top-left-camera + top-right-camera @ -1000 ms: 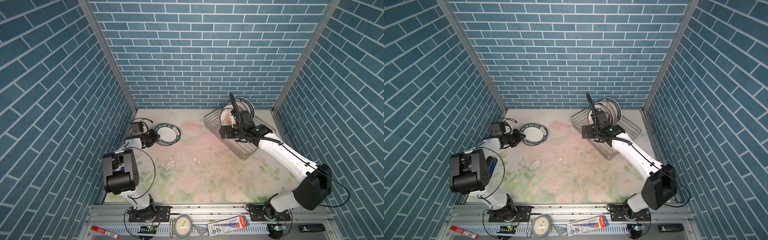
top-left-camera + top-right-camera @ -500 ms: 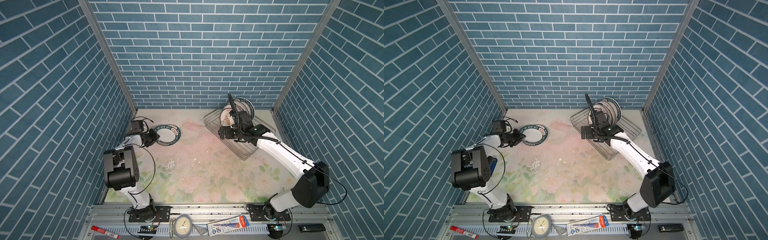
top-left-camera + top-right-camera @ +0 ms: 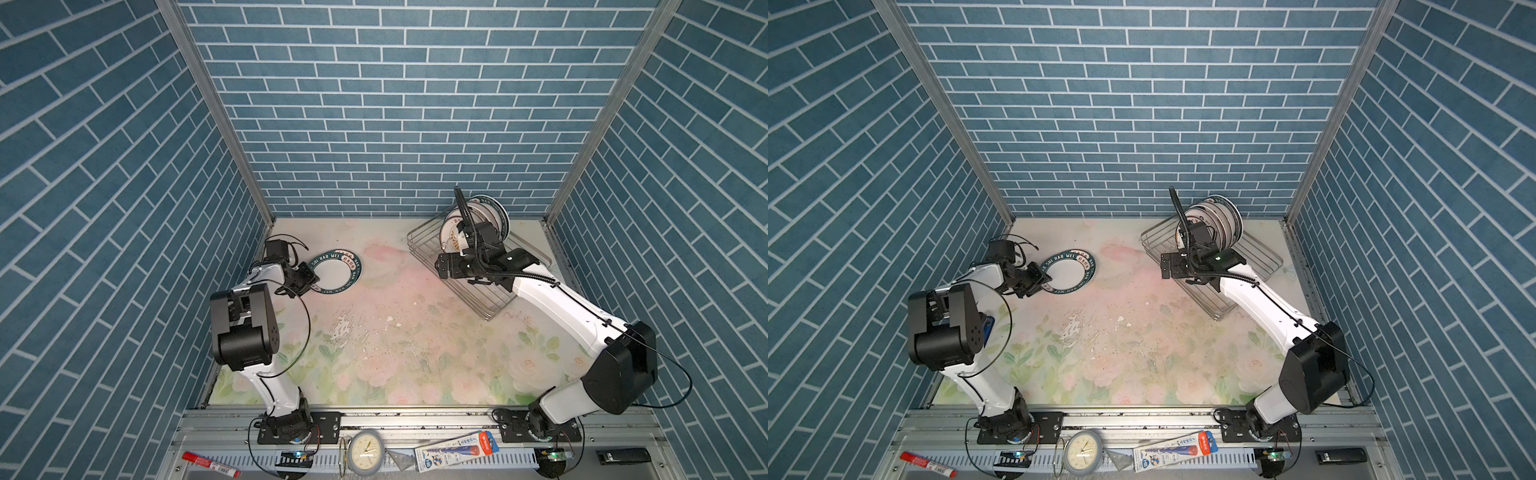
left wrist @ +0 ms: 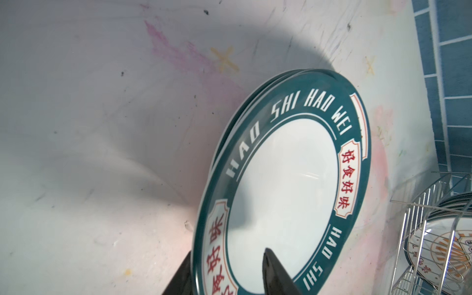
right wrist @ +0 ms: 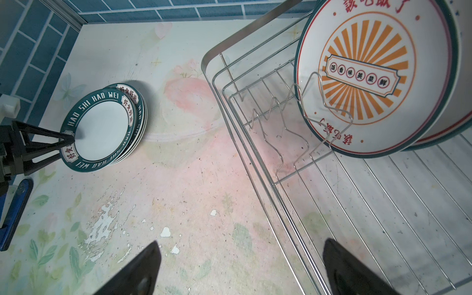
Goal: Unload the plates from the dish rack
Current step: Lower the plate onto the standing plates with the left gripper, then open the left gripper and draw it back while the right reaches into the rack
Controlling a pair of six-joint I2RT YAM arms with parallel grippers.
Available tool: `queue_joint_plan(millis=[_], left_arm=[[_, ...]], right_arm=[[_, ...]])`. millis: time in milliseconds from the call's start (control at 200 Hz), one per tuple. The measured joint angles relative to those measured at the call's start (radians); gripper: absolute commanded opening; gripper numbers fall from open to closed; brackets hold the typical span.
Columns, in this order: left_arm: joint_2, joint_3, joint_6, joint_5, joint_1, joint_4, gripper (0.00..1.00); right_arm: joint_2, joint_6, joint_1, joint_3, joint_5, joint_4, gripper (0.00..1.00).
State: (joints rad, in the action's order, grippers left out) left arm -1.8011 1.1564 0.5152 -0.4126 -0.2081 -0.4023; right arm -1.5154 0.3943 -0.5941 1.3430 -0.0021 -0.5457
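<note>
In both top views my left gripper point(image 3: 309, 280) point(image 3: 1042, 279) sits at the left rim of a stack point(image 3: 338, 272) point(image 3: 1069, 274) of green-rimmed plates. The stack lies flat on the table point(image 3: 395, 332) point(image 3: 1121, 332), back left. My right gripper point(image 3: 442, 266) point(image 3: 1165, 266) hangs over the left edge of the rack point(image 3: 494, 303) point(image 3: 1260, 266). The rack sits askew near the back right corner. The racked plates point(image 3: 486, 212) point(image 3: 1223, 220) stand on edge, packed together at its far end.

In the left wrist view the top plate point(image 4: 281, 191) has a green rim lettered HAO SHI HAO WEI, with red characters, and another rim shows under it. My left gripper point(image 4: 227, 255) straddles that rim: one of my fingers point(image 4: 278, 275) is over the white well, the other is outside the edge. The jaws stand partly apart. The finger over the well casts a shadow clear of itself, so I see no squeeze on the plate. The rack point(image 4: 421, 229) shows to one side with a sunburst plate point(image 4: 439, 255) in it.

In the right wrist view my right gripper point(image 5: 242, 244) is spread wide with nothing between the jaws, one finger over the table point(image 5: 191, 178) and the other over the rack point(image 5: 255, 153) wires. The sunburst plate point(image 5: 365, 76) stands against the prongs, with more plates behind it. Across the table the stack point(image 5: 102, 127) lies slightly staggered, my left gripper point(image 5: 67, 143) at its rim.
</note>
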Motion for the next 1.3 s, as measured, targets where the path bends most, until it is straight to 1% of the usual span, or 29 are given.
queue_joint_plan(millis=[245, 325, 490, 565, 685, 815, 825, 880, 900, 1075, 1085, 1105, 1115, 1300], left_arm=[[-0.032, 0.081, -0.031, 0.043, 0.039, -0.058, 0.49], [-0.050, 0.096, -0.035, 0.053, 0.054, -0.061, 0.52], [-0.074, 0.106, -0.036, 0.079, 0.070, -0.082, 0.54], [-0.073, 0.106, -0.037, 0.093, 0.071, -0.095, 0.55], [-0.065, 0.106, -0.041, 0.123, 0.071, -0.117, 0.59], [-0.006, 0.091, -0.044, 0.148, 0.071, -0.127, 0.61], [0.002, 0.088, -0.044, 0.150, 0.071, -0.127, 0.63], [0.046, 0.068, -0.050, 0.151, 0.071, -0.127, 0.83], [0.061, 0.061, -0.050, 0.150, 0.071, -0.126, 0.88], [0.187, -0.033, -0.056, 0.138, 0.071, -0.104, 0.92], [0.192, -0.039, -0.056, 0.139, 0.071, -0.102, 0.93], [0.204, -0.049, -0.057, 0.138, 0.071, -0.102, 0.98], [0.208, -0.053, -0.057, 0.138, 0.071, -0.101, 0.99], [0.289, -0.098, -0.064, 0.132, 0.071, -0.099, 0.99]], right_arm=[[0.000, 0.000, 0.000, 0.000, -0.014, 0.000, 0.99], [0.000, -0.002, 0.000, 0.000, -0.016, 0.000, 0.99], [0.000, -0.008, 0.000, 0.000, -0.018, 0.000, 0.99], [0.000, -0.010, 0.000, 0.000, -0.018, 0.000, 0.99], [-0.001, -0.024, 0.004, 0.000, -0.016, -0.001, 0.99], [-0.005, -0.058, 0.017, 0.002, -0.011, -0.010, 0.99], [-0.006, -0.061, 0.019, 0.002, -0.010, -0.010, 0.99], [-0.011, -0.083, 0.032, 0.005, -0.010, -0.016, 0.99], [-0.014, -0.091, 0.038, 0.007, -0.009, -0.018, 0.99], [-0.078, -0.174, 0.108, 0.091, 0.002, -0.051, 0.99], [-0.083, -0.180, 0.111, 0.097, 0.003, -0.052, 0.99], [-0.090, -0.191, 0.117, 0.107, 0.006, -0.055, 0.99], [-0.095, -0.196, 0.121, 0.113, 0.008, -0.057, 0.99], [-0.174, -0.308, 0.174, 0.206, 0.052, -0.078, 0.99]])
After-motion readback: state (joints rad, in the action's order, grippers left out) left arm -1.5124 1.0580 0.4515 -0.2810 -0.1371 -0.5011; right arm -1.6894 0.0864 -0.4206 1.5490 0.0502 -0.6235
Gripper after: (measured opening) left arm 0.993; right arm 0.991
